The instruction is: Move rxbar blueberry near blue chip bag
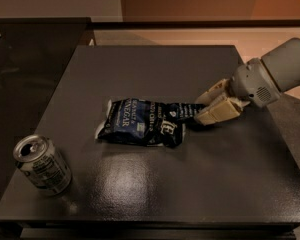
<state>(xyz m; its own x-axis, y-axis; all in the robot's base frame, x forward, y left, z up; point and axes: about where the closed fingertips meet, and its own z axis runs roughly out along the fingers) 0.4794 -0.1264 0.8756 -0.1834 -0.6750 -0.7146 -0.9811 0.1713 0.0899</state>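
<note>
Bar being released at the chip bag's right end.
A silver can (42, 164) stands at the near-left corner of the bench (160, 69). Mid-bench, the blue chip bag (140, 122) lies flat. The rxbar blueberry (186, 111) meets its right end, between the opening fingers of the gripper (202, 109), whose arm reaches in from the right edge.

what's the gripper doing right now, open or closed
Gripper: opening, letting go of the rxbar blueberry, at the right end of the blue chip bag.
</note>
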